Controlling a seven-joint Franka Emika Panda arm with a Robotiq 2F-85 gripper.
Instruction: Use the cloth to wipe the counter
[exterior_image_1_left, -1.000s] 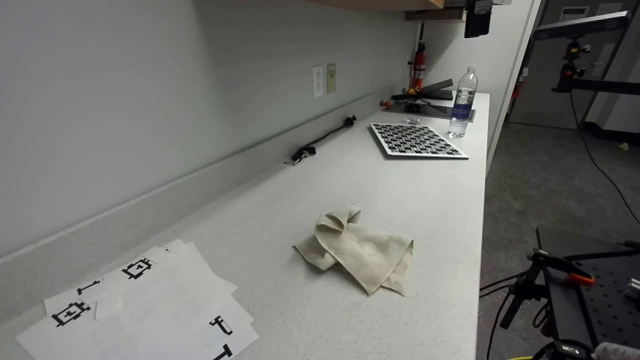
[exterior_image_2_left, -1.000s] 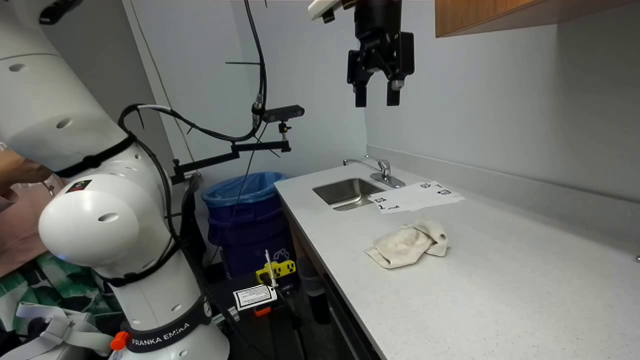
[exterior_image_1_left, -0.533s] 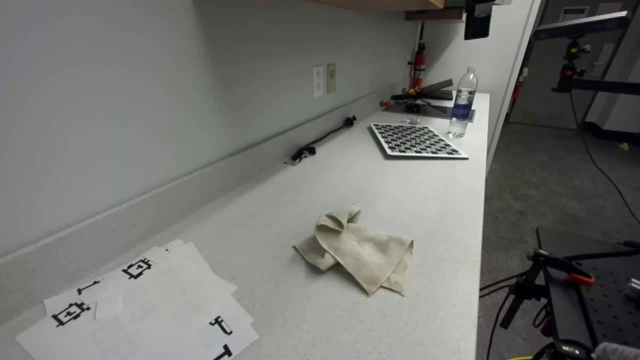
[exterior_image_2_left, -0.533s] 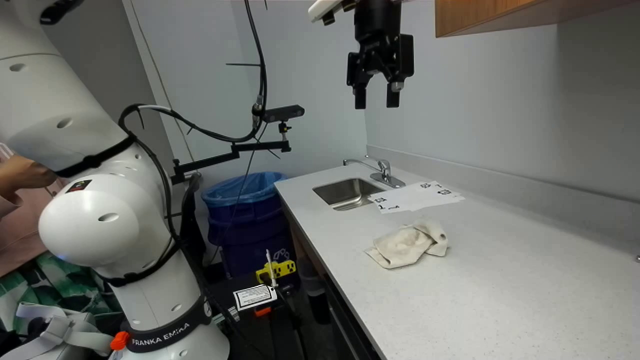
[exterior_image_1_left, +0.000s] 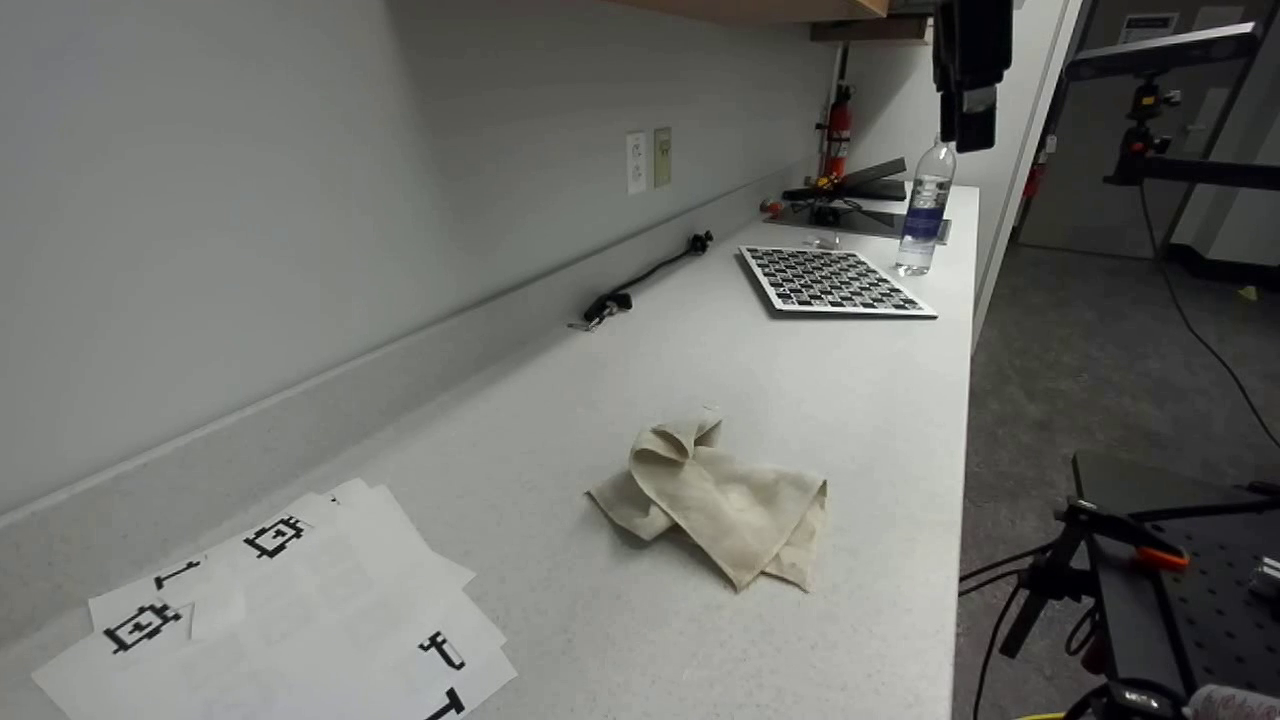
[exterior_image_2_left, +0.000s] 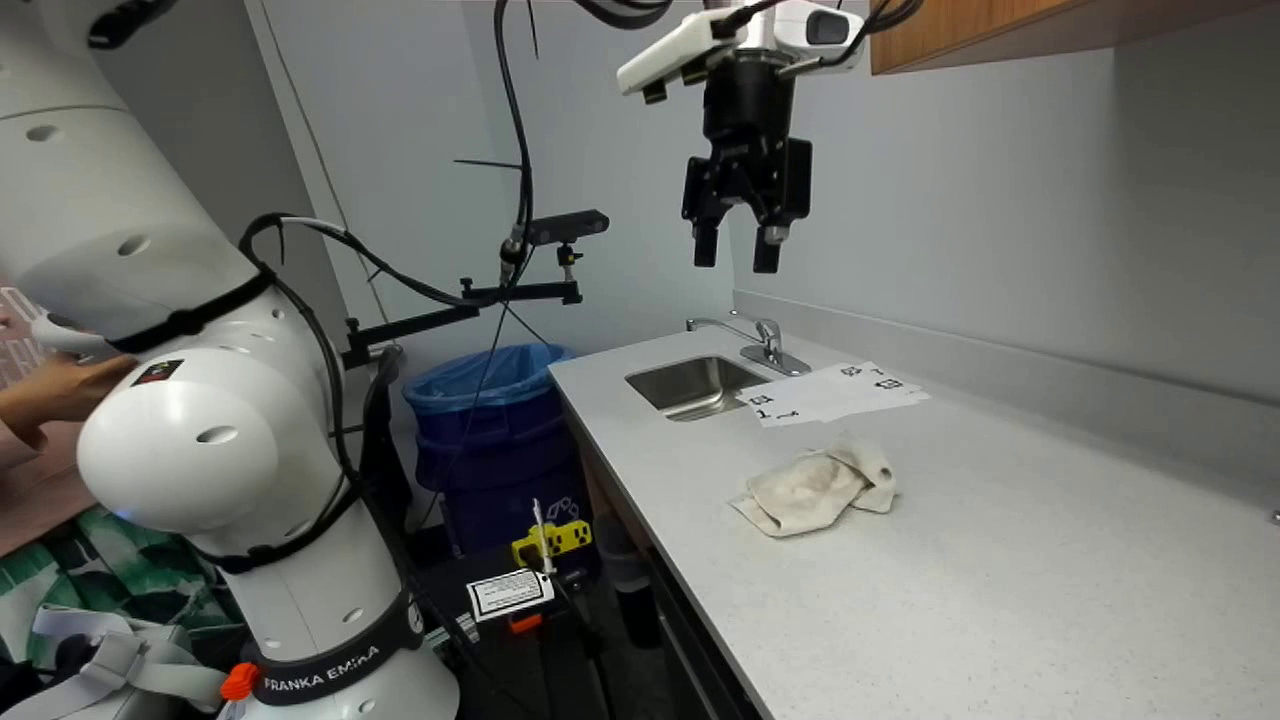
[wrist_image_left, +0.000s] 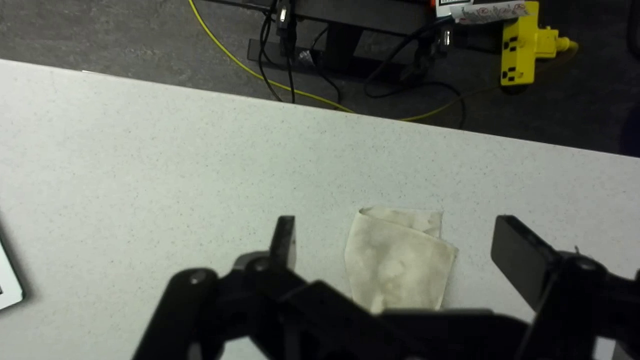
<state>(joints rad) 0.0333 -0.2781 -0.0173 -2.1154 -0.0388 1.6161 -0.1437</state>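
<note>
A beige cloth (exterior_image_1_left: 735, 510) lies crumpled and folded on the white counter (exterior_image_1_left: 560, 620). It also shows in an exterior view (exterior_image_2_left: 812, 492) and in the wrist view (wrist_image_left: 400, 262), where the gripper body hides its lower part. My gripper (exterior_image_2_left: 736, 262) is open and empty, pointing down, high above the counter (exterior_image_2_left: 960, 600). In the wrist view, the two fingers of the gripper (wrist_image_left: 392, 225) are wide apart, and the cloth appears between them, well below and untouched. The gripper's lower end (exterior_image_1_left: 968, 120) also shows at the top of an exterior view.
Marker-printed paper sheets (exterior_image_1_left: 320, 620) lie near the cloth. A sink (exterior_image_2_left: 690, 388) and a faucet (exterior_image_2_left: 768, 350) are behind them. A checkered board (exterior_image_1_left: 835, 282), a bottle (exterior_image_1_left: 922, 225) and a cable (exterior_image_1_left: 650, 275) are farther along. A wooden cabinet (exterior_image_2_left: 1000, 30) hangs above.
My gripper has come down and now shows lower in both exterior views, staying open. It has shifted slightly sideways. The cloth has not moved.
</note>
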